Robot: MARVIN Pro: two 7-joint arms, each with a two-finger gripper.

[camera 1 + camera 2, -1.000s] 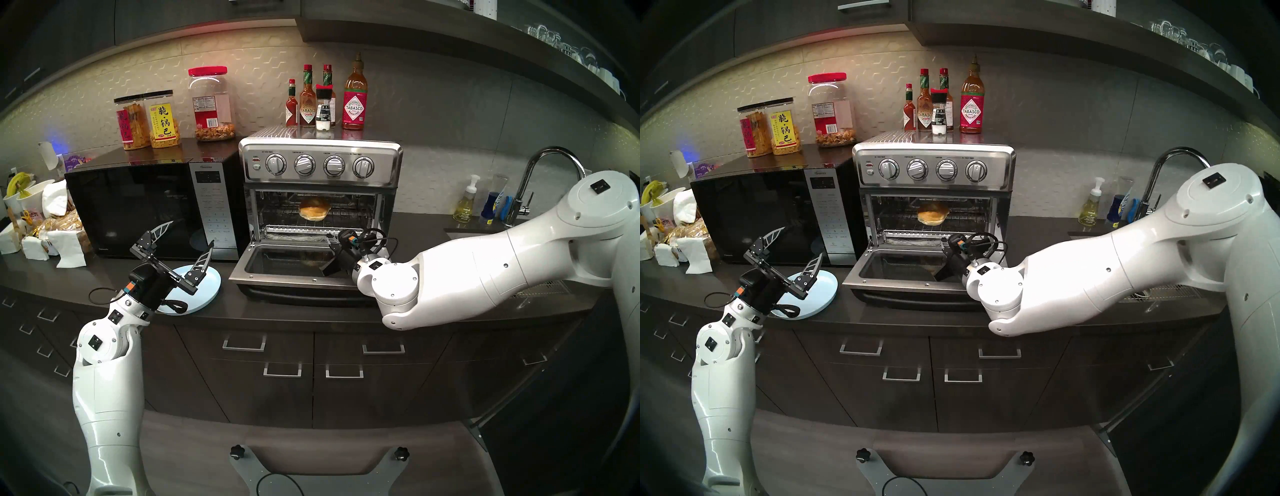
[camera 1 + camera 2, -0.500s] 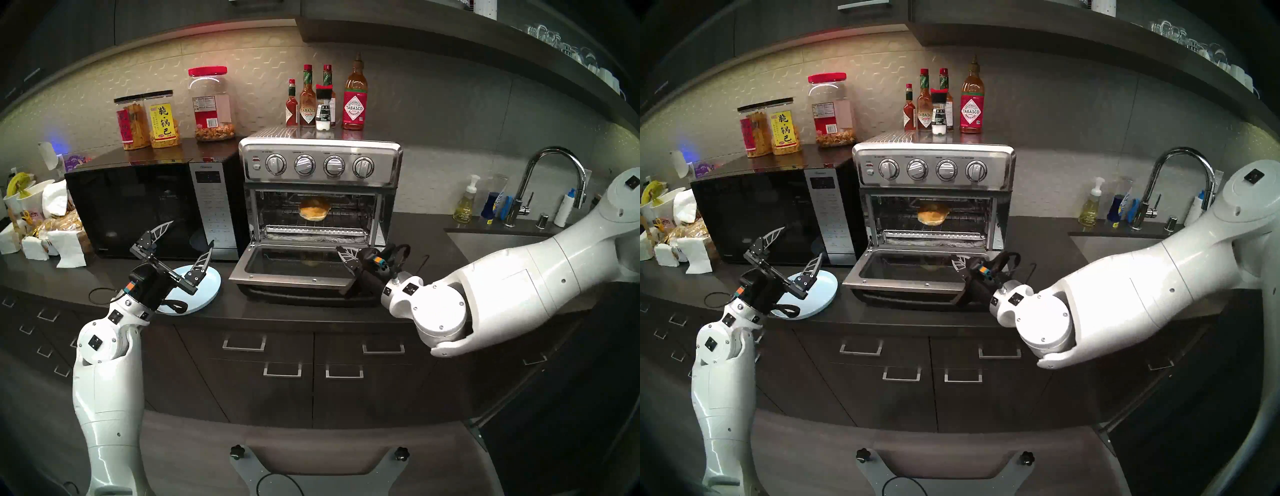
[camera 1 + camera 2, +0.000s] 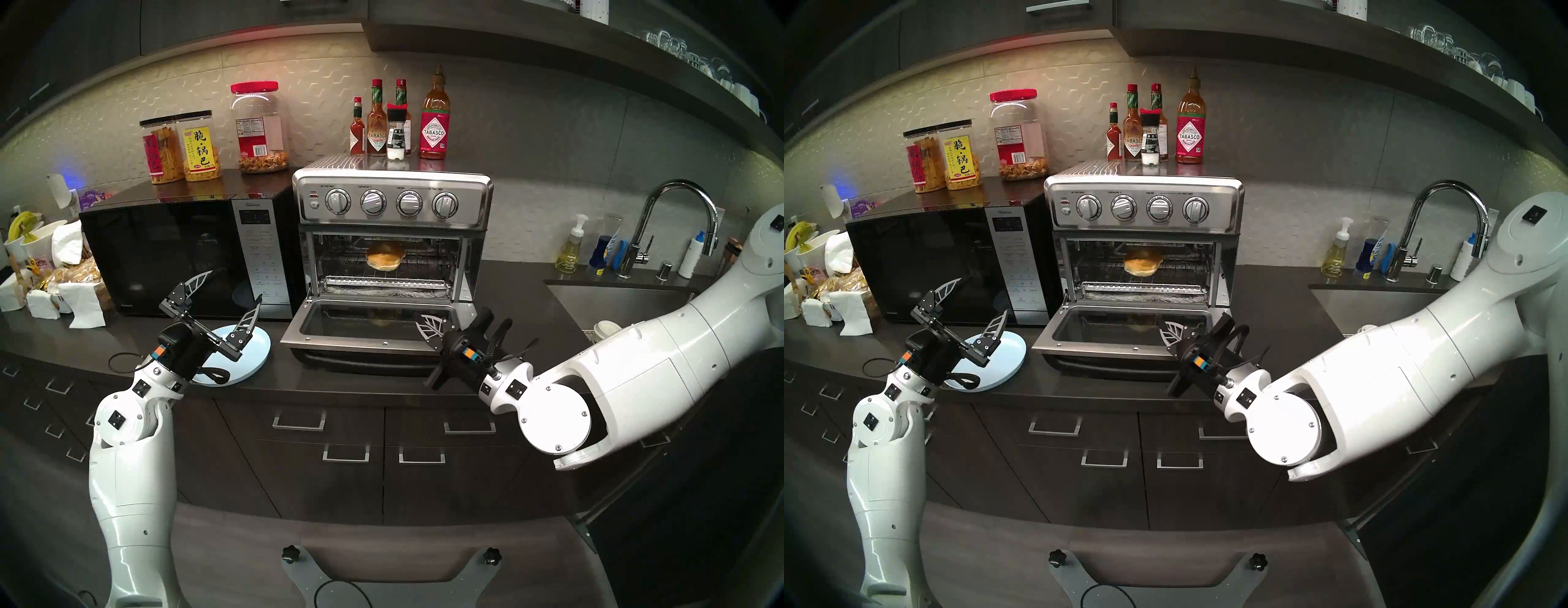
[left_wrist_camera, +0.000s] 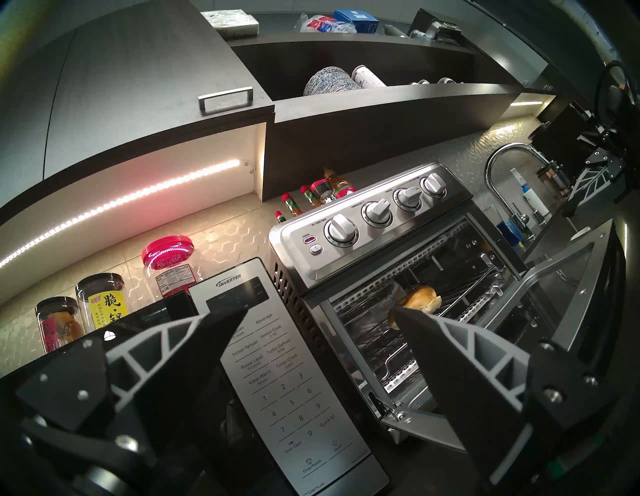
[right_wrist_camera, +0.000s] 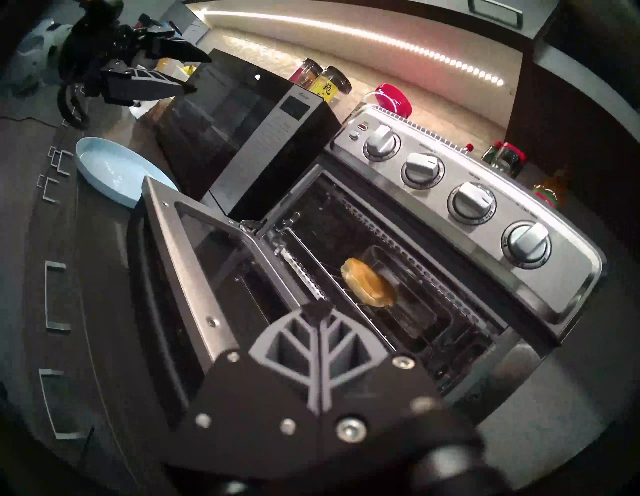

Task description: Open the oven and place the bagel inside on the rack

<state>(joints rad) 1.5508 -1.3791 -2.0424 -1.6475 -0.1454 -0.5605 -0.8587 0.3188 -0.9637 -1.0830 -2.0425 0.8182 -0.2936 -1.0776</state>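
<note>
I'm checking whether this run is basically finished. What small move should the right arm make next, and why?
Probably just draw the right gripper clear of the door. The bagel already sits on the rack inside the open oven, and the gripper is shut on nothing, beside the door's right corner.

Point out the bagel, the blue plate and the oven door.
bagel (image 3: 383,258): head left view, its browned top.
blue plate (image 5: 104,165): right wrist view, bare inner surface.
oven door (image 3: 365,343): head left view, steel front frame.
</note>
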